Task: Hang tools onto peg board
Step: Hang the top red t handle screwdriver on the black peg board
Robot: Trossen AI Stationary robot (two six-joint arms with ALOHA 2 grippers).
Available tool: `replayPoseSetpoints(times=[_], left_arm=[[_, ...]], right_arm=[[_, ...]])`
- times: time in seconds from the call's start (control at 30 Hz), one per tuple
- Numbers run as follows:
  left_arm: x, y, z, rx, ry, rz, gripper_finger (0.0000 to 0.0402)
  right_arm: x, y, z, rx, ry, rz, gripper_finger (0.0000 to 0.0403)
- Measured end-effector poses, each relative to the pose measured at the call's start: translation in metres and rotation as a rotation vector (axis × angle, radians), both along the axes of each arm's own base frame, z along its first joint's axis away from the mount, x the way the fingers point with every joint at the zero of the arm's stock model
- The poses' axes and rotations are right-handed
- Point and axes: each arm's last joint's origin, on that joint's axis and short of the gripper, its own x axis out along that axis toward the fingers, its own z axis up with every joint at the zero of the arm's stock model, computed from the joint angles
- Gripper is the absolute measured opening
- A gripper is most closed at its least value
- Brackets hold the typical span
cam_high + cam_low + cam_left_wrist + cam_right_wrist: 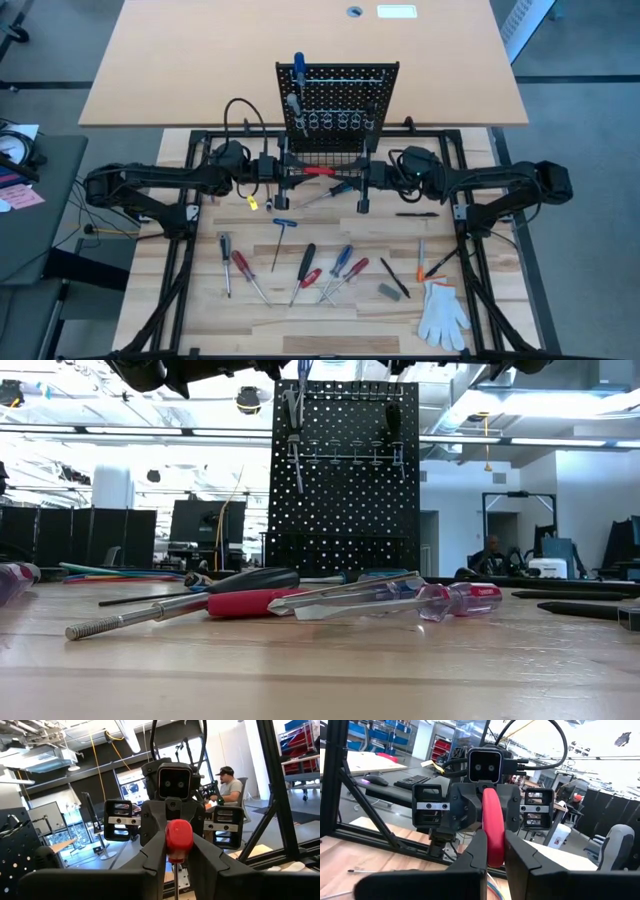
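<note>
One red-handled screwdriver point(318, 172) hangs in the air between the two grippers, level, just in front of the peg board point(338, 105) and above its black wire basket point(325, 157). Left gripper point(283, 179) and right gripper point(357, 180) face each other across it. In the left wrist view the rounded red butt point(178, 836) sits clamped between that arm's two dark fingers point(152, 857). In the right wrist view the red handle point(493, 827) stands between the right arm's fingers point(479, 851), which press on both sides of it. So both sets of jaws are clenched on the same tool, narrow gap, handle filling it.

Three tools already hang on the board: a blue-handled screwdriver point(298, 66) at the upper left, a grey-handled one point(294, 107) just below it, and a black-handled one at the right. A row of silver rings point(340, 123) crosses the board; the exact number is too small to count.

On the wooden tabletop point(320, 310) near the front, roughly ten loose tools lie in a spread: a T-handle hex key point(279, 240), a black-handled screwdriver point(305, 260), three red-handled ones point(240, 265) point(309, 279), a blue-handled one point(342, 260), a slim black tool point(416, 214) near the right arm. One small yellow piece point(253, 203) lies below the left gripper. One white glove point(442, 312) lies at the front right corner.
</note>
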Motion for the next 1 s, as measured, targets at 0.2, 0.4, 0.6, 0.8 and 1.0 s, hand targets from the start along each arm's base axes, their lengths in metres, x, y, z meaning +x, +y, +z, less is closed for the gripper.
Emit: replayPoseSetpoints(times=[0.2, 0.4, 0.6, 0.8, 1.0], left_arm=[[-0.008, 0.002, 0.003, 0.04, 0.058, 0.069, 0.0121], [-0.031, 0.0, 0.008, 0.076, 0.203, 0.245, 0.0159], [-0.051, -0.004, 0.004, 0.018, 0.372, 0.261, 0.0159], [-0.051, -0.007, -0.006, -0.029, 0.466, 0.24, 0.0158], [-0.049, -0.013, -0.006, -0.018, 0.465, 0.213, 0.0158]], right_arm=[[-0.009, 0.0, 0.005, -0.025, 0.033, -0.156, 0.0037], [-0.036, 0.001, 0.029, -0.065, -0.014, -0.366, 0.0036], [-0.059, -0.012, 0.047, -0.078, -0.071, -0.558, 0.0035], [-0.061, -0.038, 0.043, 0.008, -0.085, -0.652, 0.0035], [-0.054, -0.052, 0.03, 0.022, -0.012, -0.728, 0.0035]])
